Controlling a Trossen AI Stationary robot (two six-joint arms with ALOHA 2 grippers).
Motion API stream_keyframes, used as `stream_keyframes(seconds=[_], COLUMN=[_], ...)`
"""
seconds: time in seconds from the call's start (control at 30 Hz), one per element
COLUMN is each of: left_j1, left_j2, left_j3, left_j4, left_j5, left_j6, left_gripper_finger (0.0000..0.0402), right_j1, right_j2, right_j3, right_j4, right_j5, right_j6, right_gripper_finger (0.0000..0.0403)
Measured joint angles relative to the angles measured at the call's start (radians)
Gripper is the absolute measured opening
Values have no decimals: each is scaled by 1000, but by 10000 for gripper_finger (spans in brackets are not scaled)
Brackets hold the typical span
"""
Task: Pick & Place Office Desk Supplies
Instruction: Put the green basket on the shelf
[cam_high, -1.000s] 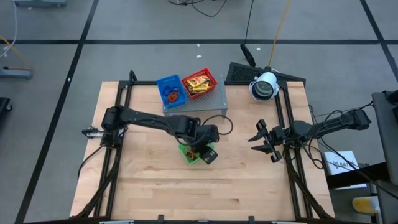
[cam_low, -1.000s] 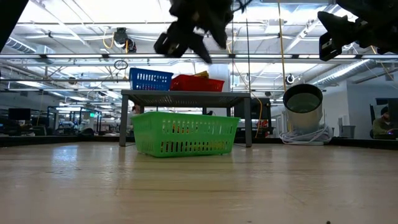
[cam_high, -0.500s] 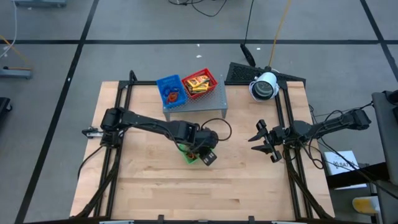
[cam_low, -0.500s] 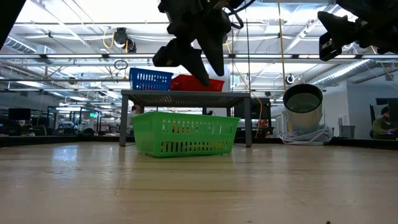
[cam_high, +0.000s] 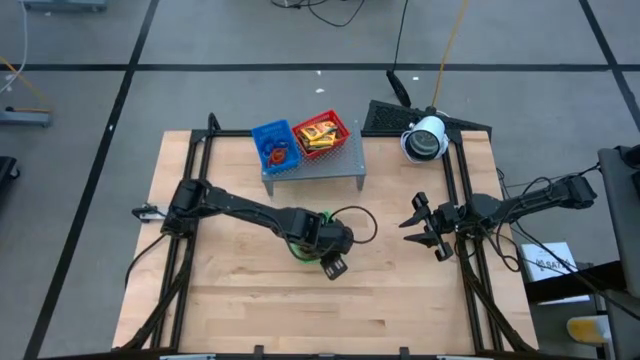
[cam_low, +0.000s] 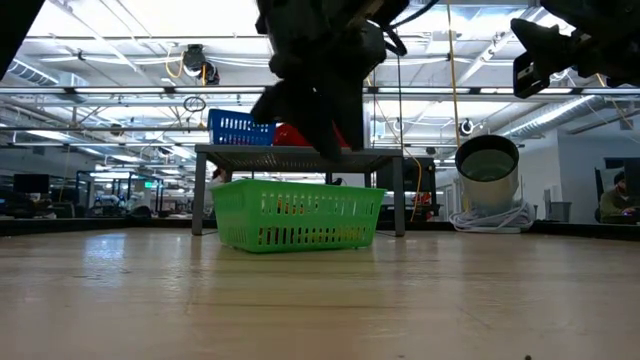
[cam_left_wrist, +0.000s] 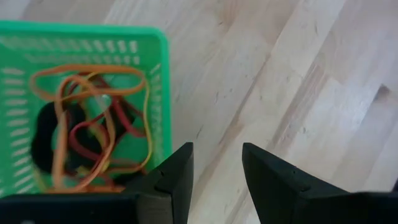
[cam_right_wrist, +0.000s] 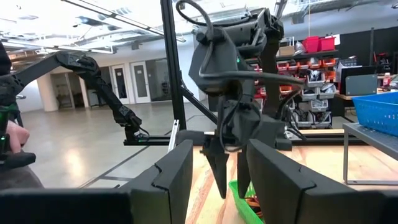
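Note:
A green mesh tray (cam_low: 298, 215) stands on the table, and its rim (cam_left_wrist: 158, 74) shows in the left wrist view. Orange, red and yellow rubber-band loops (cam_left_wrist: 93, 124) lie inside it over something dark. My left gripper (cam_high: 335, 266) hangs open above the tray's near-right corner, fingers pointing down (cam_right_wrist: 229, 177), over bare wood just outside the rim (cam_left_wrist: 216, 165). Yellow-orange packets (cam_high: 318, 133) fill the red tray, and rubber bands (cam_high: 275, 152) lie in the blue tray; both trays sit on the grey rack (cam_high: 315, 165). My right gripper (cam_high: 418, 225) waits open near the table's right edge.
The rack with the blue and red trays stands just beyond the green tray, toward the far edge. A white round fixture (cam_high: 425, 138) sits at the far right corner. Black frame rails run along both sides. Bare wood (cam_high: 300, 310) lies along the near side.
My left gripper has come down toward the green tray. The tray and my right arm have kept still.

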Motion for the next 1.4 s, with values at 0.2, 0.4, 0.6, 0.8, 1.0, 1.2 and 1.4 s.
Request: stream_keyframes(seconds=[0.2,0.4,0.6,0.8,1.0,1.2,1.4], left_j1=[-5,-5,0,1,1,1,8], left_j2=[25,39,55,53,53,29,6], left_j3=[0,2,1,1,1,1,2], left_j4=[-3,-20,-38,-37,-22,38,20], left_j5=[-9,-24,1,6,49,20,-97], left_j6=[8,11,12,8,-13,19,123], left_gripper_finger=[145,145,145,145,145,145,145], right_j1=[0,0,0,0,0,0,0], right_j2=[0,0,0,0,0,0,0], right_j3=[0,0,0,0,0,0,0], right_j4=[0,1,1,1,1,1,1], right_j5=[0,0,0,0,0,0,0], right_j6=[0,0,0,0,0,0,0], right_gripper_finger=[141,141,141,141,141,141,141])
